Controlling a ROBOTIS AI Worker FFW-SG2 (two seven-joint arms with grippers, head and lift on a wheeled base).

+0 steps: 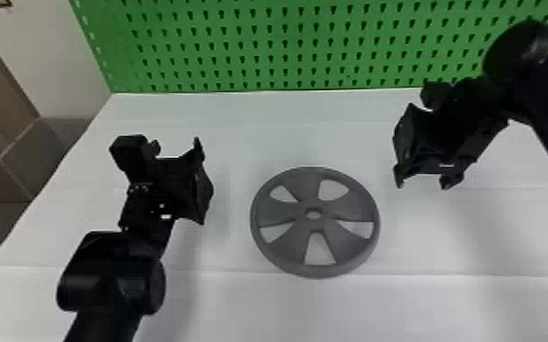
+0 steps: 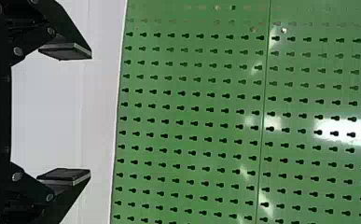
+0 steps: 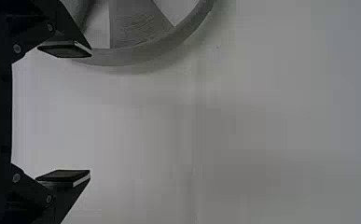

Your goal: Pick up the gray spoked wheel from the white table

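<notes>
**Gray spoked wheel (image 1: 282, 211) is lying flat on the white tabletop (image 1: 241, 304), two open grippers standing off from it**

The wheel is resting near the middle of the head view, toward four or five o'clock from its center, with tabletop showing through its five openings.

The left gripper (image 1: 176, 146) is hovering at about ten o'clock from the wheel, well apart from it. In the left wrist view its fingers (image 2: 66, 50) are standing wide apart, the gap between them framing tabletop, with the green pegboard (image 2: 192, 140) filling the area beyond their tips.

The right gripper (image 1: 424, 182) is hovering at about two o'clock from the wheel, nearer to it. Its fingers (image 3: 64, 50) are also standing wide apart in the right wrist view, with tabletop showing between them. One finger is overlapping the wheel's rim there, but the head view is showing tabletop between gripper and wheel.

The right wrist view is cutting off most of the wheel, and that same finger is hiding a piece of the rim. In the head view both grippers are showing as dark shapes, their fingertips hard to make out; how high they are hanging is hard to judge. The picture edge is cropping both arms and the pegboard.
</notes>
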